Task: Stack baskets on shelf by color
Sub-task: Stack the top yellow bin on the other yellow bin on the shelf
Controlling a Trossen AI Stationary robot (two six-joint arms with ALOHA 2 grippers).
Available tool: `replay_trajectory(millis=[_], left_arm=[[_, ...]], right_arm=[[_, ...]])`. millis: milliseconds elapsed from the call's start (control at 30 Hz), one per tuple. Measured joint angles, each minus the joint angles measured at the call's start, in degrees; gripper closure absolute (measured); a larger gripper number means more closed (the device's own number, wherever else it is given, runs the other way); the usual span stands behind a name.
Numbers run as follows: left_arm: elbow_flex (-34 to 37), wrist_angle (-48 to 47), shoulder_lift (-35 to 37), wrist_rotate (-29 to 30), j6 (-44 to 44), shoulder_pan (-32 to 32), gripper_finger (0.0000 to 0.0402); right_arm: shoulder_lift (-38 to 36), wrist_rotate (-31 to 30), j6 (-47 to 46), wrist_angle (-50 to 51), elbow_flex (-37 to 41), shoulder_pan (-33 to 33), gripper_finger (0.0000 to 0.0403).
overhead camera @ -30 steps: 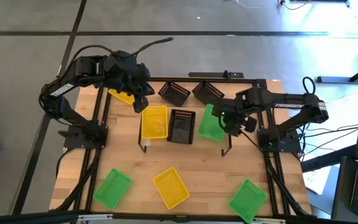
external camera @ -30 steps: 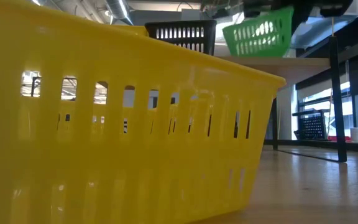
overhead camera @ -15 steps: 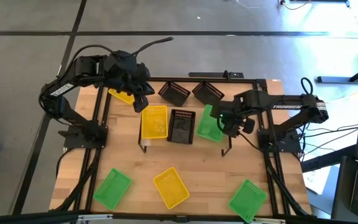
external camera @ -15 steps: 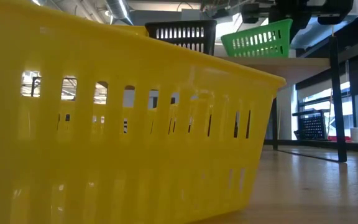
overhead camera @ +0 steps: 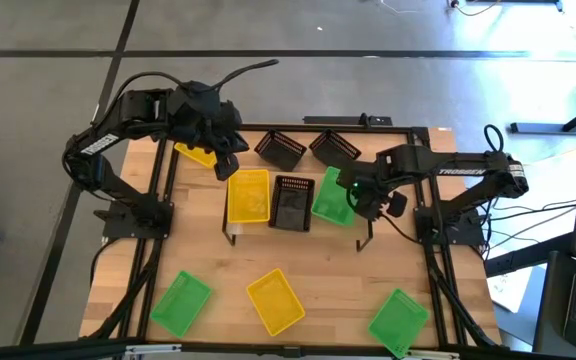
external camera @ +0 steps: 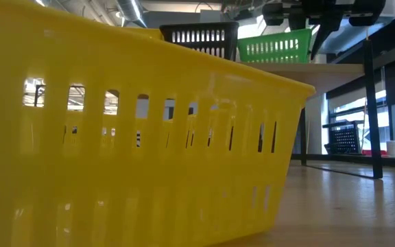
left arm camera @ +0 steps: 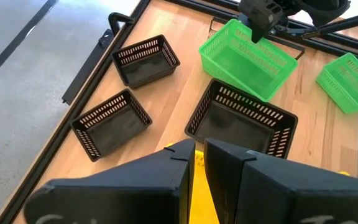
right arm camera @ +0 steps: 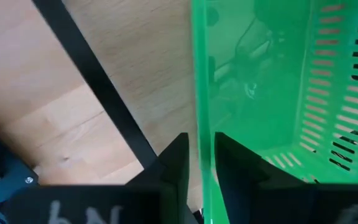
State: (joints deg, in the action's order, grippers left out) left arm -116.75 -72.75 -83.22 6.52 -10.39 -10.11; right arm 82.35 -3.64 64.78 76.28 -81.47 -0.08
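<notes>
— Where's the basket it's working on?

— The green basket (overhead camera: 332, 196) is on the right end of the shelf (external camera: 307, 68), just beside the black basket (overhead camera: 293, 203) in the middle; a yellow basket (overhead camera: 248, 196) takes the left end. From table height it looks level on the board.

— And the right gripper (right arm camera: 196, 163)?

— Its fingers are opening around the green basket's thin side wall, one inside, one outside. That rim is the sensible place to hold; I'd guess the thing is light, stiff plastic, a bit slick, so it may have swung from a one-wall pinch.

— Anything inside them?

— The green and black ones on the shelf look empty. I can't tell whether the yellow one is single or doubled.

— The other arm?

— The left gripper (left arm camera: 199, 163) hovers over the far left of the shelf, fingers nearly together with a narrow gap and nothing between them. A yellow basket (overhead camera: 197, 154) lies on the table beneath that arm.

— What's left?

— Two black baskets (left arm camera: 146, 59) (left arm camera: 110, 124) at the far side, and along the near edge a green (overhead camera: 180, 302), a yellow (overhead camera: 275, 300) and another green (overhead camera: 399, 320).
</notes>
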Motion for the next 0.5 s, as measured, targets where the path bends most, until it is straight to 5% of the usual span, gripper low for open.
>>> replay_trajectory(millis=[500], left_arm=[[0.0, -3.8, 0.0, 6.1, -9.1, 0.0, 0.0374]], right_arm=[[-6.9, 2.5, -9.1, 0.7, -0.1, 0.0, 0.0327]])
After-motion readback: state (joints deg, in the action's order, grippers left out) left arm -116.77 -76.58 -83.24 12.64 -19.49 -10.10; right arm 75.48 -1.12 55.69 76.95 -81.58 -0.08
